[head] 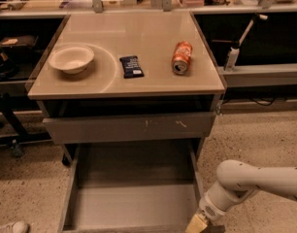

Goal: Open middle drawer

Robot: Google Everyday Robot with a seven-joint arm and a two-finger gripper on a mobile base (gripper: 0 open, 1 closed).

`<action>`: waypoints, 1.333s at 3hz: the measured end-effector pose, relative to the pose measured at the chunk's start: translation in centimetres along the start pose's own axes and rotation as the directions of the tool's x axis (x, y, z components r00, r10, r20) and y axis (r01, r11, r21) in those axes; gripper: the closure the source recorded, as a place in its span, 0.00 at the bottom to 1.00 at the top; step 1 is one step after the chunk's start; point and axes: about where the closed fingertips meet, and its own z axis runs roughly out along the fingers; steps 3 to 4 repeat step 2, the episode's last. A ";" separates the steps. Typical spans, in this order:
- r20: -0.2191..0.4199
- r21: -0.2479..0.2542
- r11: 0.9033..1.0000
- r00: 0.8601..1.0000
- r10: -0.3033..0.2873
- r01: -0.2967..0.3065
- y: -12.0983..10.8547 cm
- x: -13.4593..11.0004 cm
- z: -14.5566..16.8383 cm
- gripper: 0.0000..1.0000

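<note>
At your far left, a white shoe [10, 226] rests on the speckled floor [32, 178], near the left wall of the middle drawer [134, 203]. 3 things sit on the tabletop [139, 33]. A pale bowl [71, 58] stands upright near the left edge. To its right a dark packet [131, 66] lies flat, with print too small for you to read. An orange can [181, 57] lies on its side close to the right edge, and you cannot read its lettering either.

Under the top, the scratched front [129, 127] has a dark gap above it. Below that, the middle drawer stands pulled far out toward you. Its grey inside shows, and its front edge lies at the bottom of the view. You have open floor on the 2 sides of it.

At the right, the white arm [255, 181] reaches in low. The gripper [197, 224] sits at the drawer's front right corner, partly cut off by the frame. You cannot tell whether it is spread or pressed together.
</note>
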 end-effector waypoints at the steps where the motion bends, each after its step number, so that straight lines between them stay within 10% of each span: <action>1: 0.000 0.000 1.000 1.000 0.000 0.000 0.1 0.0 -0.2 1.00; 2: 0.000 0.000 1.000 1.000 0.000 0.000 0.1 0.0 -0.2 0.81; 4: 0.000 0.000 1.000 1.000 0.000 0.000 0.1 0.0 -0.2 0.81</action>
